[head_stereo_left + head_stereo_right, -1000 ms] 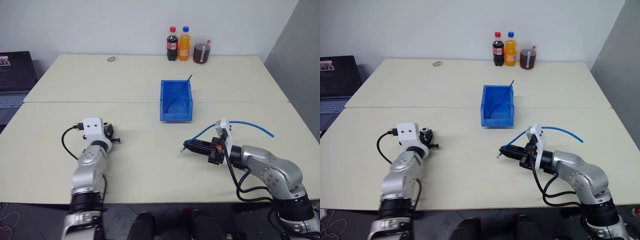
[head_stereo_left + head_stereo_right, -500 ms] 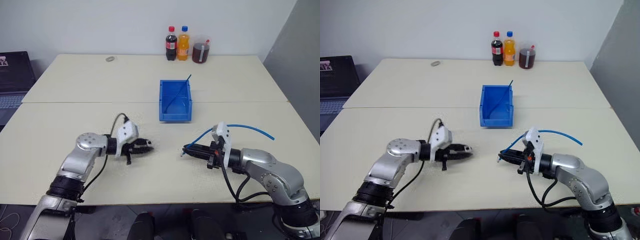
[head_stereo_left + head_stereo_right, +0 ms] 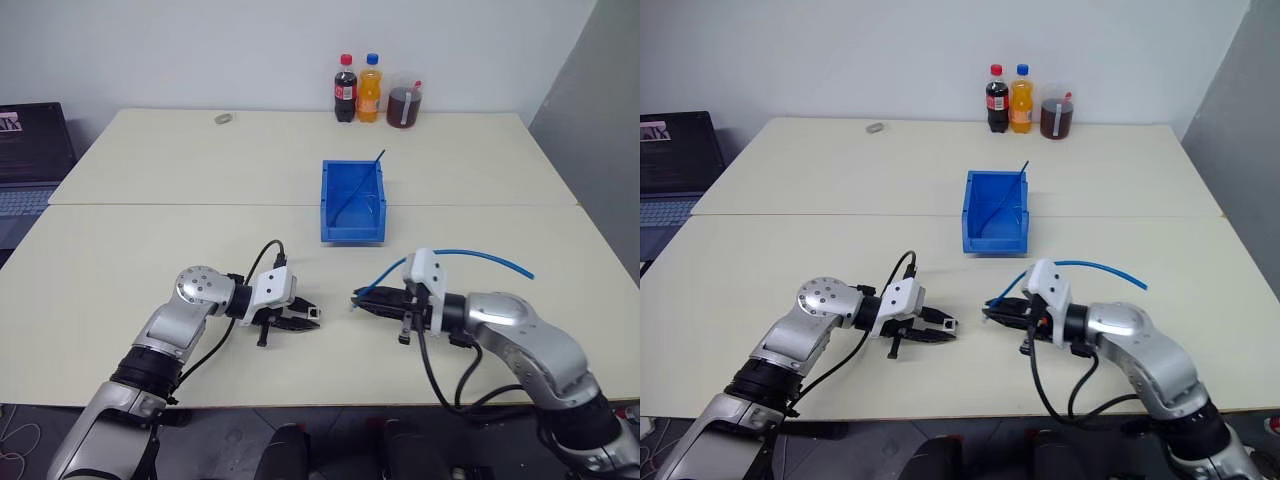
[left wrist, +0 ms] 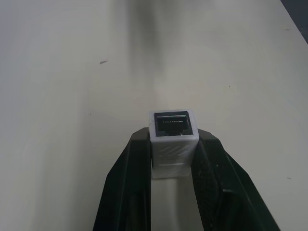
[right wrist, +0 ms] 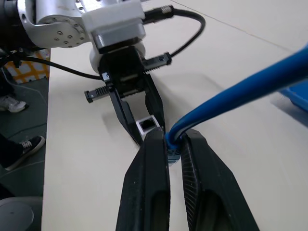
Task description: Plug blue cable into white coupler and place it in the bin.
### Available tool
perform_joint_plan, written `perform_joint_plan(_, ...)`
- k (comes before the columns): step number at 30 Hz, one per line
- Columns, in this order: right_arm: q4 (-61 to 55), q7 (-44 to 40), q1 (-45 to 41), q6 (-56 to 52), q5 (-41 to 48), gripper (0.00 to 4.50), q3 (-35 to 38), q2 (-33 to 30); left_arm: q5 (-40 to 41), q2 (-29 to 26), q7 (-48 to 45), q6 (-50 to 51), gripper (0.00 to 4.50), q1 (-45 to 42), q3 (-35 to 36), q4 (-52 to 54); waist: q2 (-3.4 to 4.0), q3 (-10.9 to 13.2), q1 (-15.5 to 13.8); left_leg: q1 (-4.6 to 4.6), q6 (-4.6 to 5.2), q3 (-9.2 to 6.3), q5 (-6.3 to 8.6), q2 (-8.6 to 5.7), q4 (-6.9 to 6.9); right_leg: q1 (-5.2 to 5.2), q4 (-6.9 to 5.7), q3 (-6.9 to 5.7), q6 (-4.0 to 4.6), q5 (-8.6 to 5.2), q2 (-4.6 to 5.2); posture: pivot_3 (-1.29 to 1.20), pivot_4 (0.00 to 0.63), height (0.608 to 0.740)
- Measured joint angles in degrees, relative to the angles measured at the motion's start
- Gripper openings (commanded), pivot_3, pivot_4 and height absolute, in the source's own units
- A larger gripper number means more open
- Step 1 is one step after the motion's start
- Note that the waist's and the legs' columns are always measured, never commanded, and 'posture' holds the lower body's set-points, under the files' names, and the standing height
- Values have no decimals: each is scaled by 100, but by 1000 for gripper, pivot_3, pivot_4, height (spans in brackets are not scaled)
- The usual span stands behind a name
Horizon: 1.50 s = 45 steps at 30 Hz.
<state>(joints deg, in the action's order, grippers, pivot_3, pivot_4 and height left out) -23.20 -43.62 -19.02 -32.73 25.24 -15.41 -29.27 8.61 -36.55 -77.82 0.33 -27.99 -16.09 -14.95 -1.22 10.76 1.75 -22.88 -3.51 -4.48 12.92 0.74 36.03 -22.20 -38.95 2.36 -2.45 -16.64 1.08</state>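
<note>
Low in the frame's middle, the left gripper pinches the white coupler, socket facing the right gripper, which pinches the blue cable near its plug; the two tips are near but apart. Both pieces look grasped and roughly lined up, so plugging in and the drop into the bin, mid-bench above, remain. No readable writing shows on these parts.

Evenly and brightly lit from overhead, without glare. Soft, faint shadows on the table beneath both arms. Head views sharp except for the slightly blurred right arm. Left wrist view crisp at the white coupler, blurred toward the table's far edge.
</note>
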Motion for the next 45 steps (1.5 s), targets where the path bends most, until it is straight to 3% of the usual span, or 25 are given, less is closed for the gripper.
perform_joint_plan(6, 815, -54, -474, 719, -841, 71, -654, 509, -8, 61, -85, 35, 809, -61, -33, -89, 0, -2, -20, 0, 0, -2, 0, -4, 3, 2, 0, -1, 5, 6, 4, 0, 150, 740)
perform_joint_plan(12, 1069, -145, -593, 890, -1240, 71, -877, 620, -15, 63, -171, 133, 809, -124, -45, -117, 1, -2, -17, 0, 0, -2, 0, -3, 2, 2, -1, -1, 8, 7, 3, 0, 150, 740)
perform_joint_plan(45, 1030, -513, -927, 821, -2077, 71, -1343, 700, -110, 167, -177, 517, 809, -178, -52, -75, 22, -33, -19, 13, 0, -4, 0, -5, 3, 16, -2, -2, 7, 6, 4, 0, 150, 740)
